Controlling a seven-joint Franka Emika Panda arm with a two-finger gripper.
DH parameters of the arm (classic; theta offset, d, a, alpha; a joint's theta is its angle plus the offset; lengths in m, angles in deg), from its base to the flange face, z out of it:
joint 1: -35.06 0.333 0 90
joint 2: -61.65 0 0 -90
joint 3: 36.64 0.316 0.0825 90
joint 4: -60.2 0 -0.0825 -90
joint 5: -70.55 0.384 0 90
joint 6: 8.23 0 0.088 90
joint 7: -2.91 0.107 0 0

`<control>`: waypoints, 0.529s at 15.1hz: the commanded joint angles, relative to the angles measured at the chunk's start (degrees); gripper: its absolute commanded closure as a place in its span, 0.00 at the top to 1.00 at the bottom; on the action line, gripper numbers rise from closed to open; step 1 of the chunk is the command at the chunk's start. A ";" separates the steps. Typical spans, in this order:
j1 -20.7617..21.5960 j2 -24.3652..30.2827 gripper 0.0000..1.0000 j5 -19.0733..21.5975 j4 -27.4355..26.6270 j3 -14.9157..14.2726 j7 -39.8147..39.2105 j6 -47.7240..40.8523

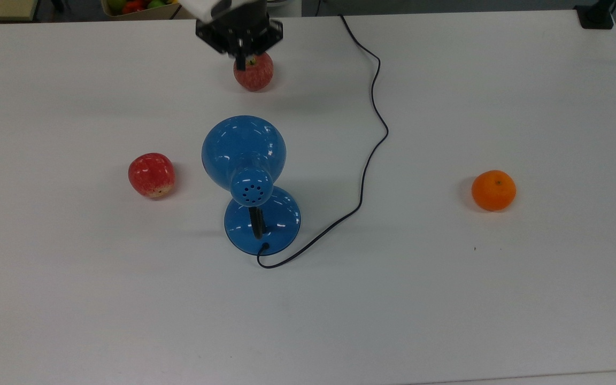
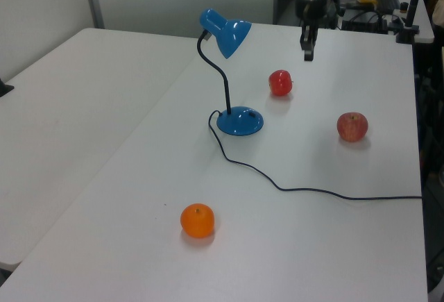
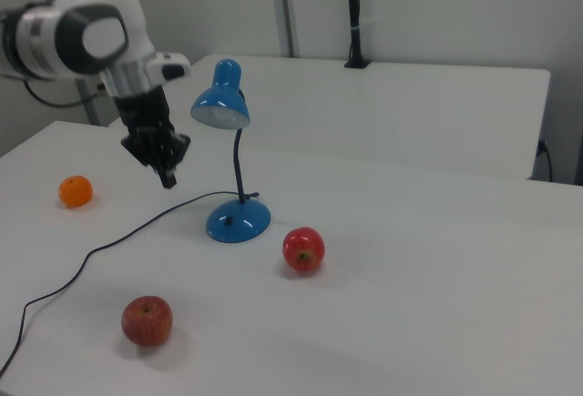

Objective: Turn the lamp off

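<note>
Near the table's far edge, tool pressed together above an apple, lamp mid-table.
</note>
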State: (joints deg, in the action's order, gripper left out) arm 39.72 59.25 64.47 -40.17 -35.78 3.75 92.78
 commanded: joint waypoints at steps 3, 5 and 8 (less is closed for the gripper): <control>0.08 2.58 0.00 -0.86 4.03 -0.50 0.84 -5.64; 0.08 3.02 0.06 -0.86 4.30 -0.59 1.09 -7.39; -0.53 3.11 0.34 -0.77 6.58 -0.94 0.39 -10.65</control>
State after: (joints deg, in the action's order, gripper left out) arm 39.58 61.74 64.39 -35.60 -36.22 3.81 85.81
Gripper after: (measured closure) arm 0.943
